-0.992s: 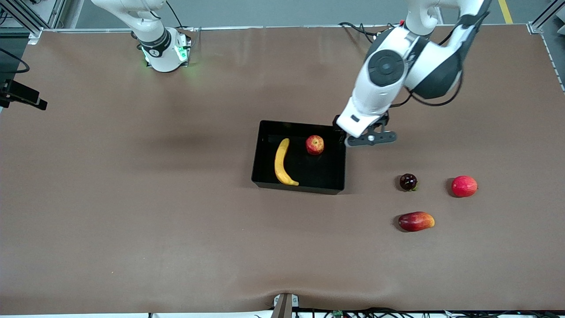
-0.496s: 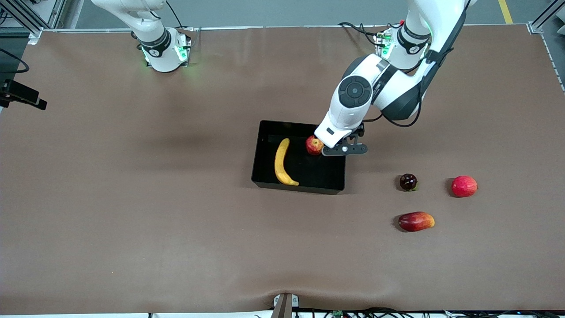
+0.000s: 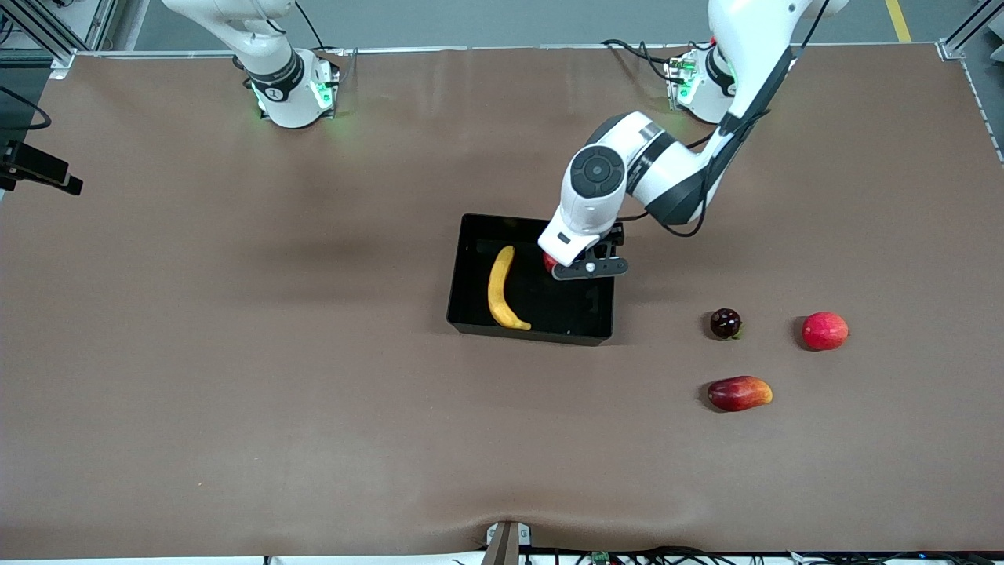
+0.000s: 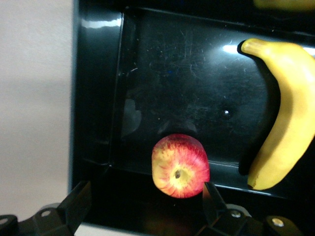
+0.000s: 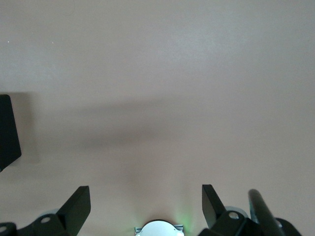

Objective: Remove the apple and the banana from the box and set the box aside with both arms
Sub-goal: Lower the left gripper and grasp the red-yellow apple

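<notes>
The black box [image 3: 527, 336] sits mid-table with the yellow banana [image 3: 500, 289] lying in it. The red apple [image 3: 548, 260] is in the box too, mostly hidden under my left arm. My left gripper [image 3: 588, 269] hangs open over the apple's corner of the box. In the left wrist view the apple [image 4: 180, 165] shows its yellowish stem dimple, the banana [image 4: 285, 118] lies beside it on the box floor [image 4: 177, 73], and the left gripper [image 4: 145, 196] straddles the apple, which is close to one finger [image 4: 210, 194]. The right arm waits; my right gripper [image 5: 143, 199] is open over bare table.
Three loose fruits lie toward the left arm's end of the table, nearer the front camera than the box: a dark round fruit [image 3: 725, 323], a pinkish-red round fruit [image 3: 824, 330] and an oblong red-and-orange fruit [image 3: 739, 393]. A black corner [image 5: 7, 130] shows in the right wrist view.
My left gripper has moved from beside the box's end wall to over the apple inside the box, covering most of it in the front view. Its jaws stayed open. The fruits have not moved.
</notes>
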Controlling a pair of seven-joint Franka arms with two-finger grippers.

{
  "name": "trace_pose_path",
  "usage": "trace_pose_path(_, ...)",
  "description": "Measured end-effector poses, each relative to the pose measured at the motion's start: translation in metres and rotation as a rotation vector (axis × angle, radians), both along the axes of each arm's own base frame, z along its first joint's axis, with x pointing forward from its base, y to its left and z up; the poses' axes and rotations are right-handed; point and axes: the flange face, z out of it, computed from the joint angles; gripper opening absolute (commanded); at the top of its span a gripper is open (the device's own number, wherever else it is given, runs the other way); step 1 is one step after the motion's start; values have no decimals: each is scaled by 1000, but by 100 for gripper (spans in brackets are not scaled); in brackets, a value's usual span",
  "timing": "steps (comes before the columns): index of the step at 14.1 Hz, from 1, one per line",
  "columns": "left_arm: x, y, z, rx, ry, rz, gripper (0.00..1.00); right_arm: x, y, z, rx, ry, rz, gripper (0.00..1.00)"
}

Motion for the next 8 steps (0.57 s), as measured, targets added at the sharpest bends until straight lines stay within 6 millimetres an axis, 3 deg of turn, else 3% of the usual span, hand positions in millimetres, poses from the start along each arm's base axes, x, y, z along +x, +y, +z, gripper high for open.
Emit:
trace_pose_path(3,1,-2,-23,-8,6,-7,100,0,-1,0,0,0,-2,100)
trace_pose_path(8,0,-12,-38,-44,-7,8,100,0,-1,0,0,0,-3,100)
